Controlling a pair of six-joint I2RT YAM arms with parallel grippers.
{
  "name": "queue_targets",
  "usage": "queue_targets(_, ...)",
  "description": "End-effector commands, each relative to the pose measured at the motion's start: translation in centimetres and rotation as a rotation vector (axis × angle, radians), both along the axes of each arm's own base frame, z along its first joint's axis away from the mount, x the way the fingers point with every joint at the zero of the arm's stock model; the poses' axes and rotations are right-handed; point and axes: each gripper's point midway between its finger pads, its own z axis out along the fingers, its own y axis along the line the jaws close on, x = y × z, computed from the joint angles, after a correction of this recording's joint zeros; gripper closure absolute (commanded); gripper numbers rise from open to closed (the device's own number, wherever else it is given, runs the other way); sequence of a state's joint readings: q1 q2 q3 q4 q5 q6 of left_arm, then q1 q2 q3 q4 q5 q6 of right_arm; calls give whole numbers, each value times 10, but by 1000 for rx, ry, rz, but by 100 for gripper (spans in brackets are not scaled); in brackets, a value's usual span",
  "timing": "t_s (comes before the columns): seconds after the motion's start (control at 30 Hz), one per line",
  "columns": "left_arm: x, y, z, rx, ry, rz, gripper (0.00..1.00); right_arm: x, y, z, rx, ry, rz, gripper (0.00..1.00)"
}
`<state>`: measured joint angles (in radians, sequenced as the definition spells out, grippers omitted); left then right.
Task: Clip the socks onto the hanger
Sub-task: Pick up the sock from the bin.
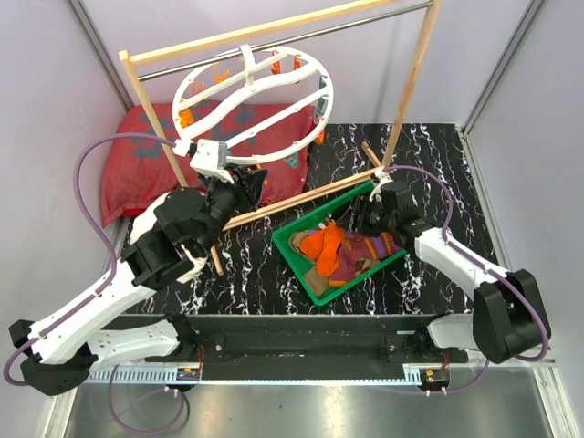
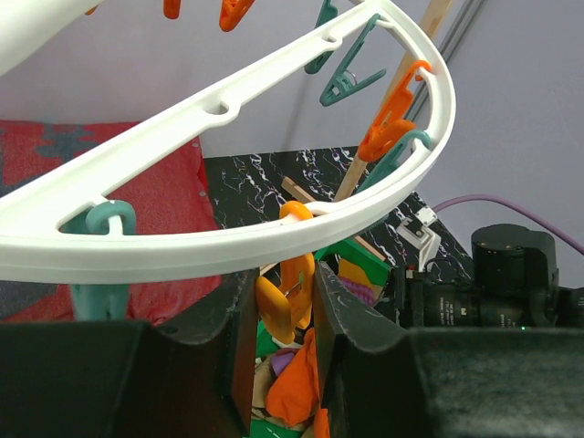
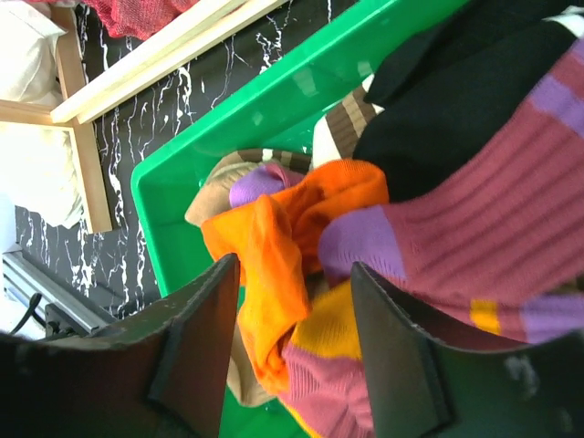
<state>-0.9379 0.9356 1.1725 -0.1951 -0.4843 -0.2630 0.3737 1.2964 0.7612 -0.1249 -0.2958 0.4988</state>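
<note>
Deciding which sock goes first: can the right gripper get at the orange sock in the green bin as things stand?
Probably yes. The right gripper is open just above the orange sock, which lies on top of the pile in the green bin, uncovered; the purple striped sock lies beside it.

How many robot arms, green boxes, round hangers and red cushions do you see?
White-and-black robot arms: 2
Green plastic box: 1
Round white plastic ring hanger: 1
Red patterned fabric cushion: 1
Total: 5

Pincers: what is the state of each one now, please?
Left pincer: closed on the orange clip.
Right pincer: open, holding nothing.
</note>
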Motion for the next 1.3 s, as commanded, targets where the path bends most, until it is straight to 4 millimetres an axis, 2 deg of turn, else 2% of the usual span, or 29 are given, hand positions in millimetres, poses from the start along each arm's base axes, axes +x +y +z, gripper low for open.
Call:
queue_targets(0.0, -3, 2, 22, -43, -22, -13, 100, 15, 17, 13, 43, -81, 35, 44)
queue_targets(0.2, -4, 0, 23, -46, -20, -21, 100, 0, 26, 8, 52, -67, 102, 53)
queue_targets(0.37, -4, -2, 22, -43, -16, -27, 100, -10, 24, 0, 37, -57, 126, 52)
queue_targets(0.47, -4, -2, 22, -45, -16, -31, 100, -17, 20, -12, 14, -34, 132, 51)
queue_targets(0.63, -5, -2, 23, -44, -17, -32, 100, -22, 19, -14, 13, -35, 151, 53)
queue_targets(0.7, -5, -2, 24, -46, -17, -32, 100, -23, 20, -7, 20, -59, 162, 60)
queue_targets(0.83, -5, -3, 24, -45, -17, -38, 100, -27, 25, 12, 38, -134, 229, 81)
queue_targets(0.87, -5, -3, 24, -45, -17, -41, 100, -30, 28, 24, 52, -169, 251, 85)
queue_targets(0.9, -6, -4, 26, -46, -18, -43, 100, -32, 28, 28, 51, -180, 263, 93)
queue_targets(0.97, -5, -5, 25, -41, -16, -46, 100, -38, 33, 46, 45, -245, 301, 100)
queue_targets(1.27, -6, -10, 24, -47, -5, -68, 100, -63, 58, 111, -87, -539, 500, 100)
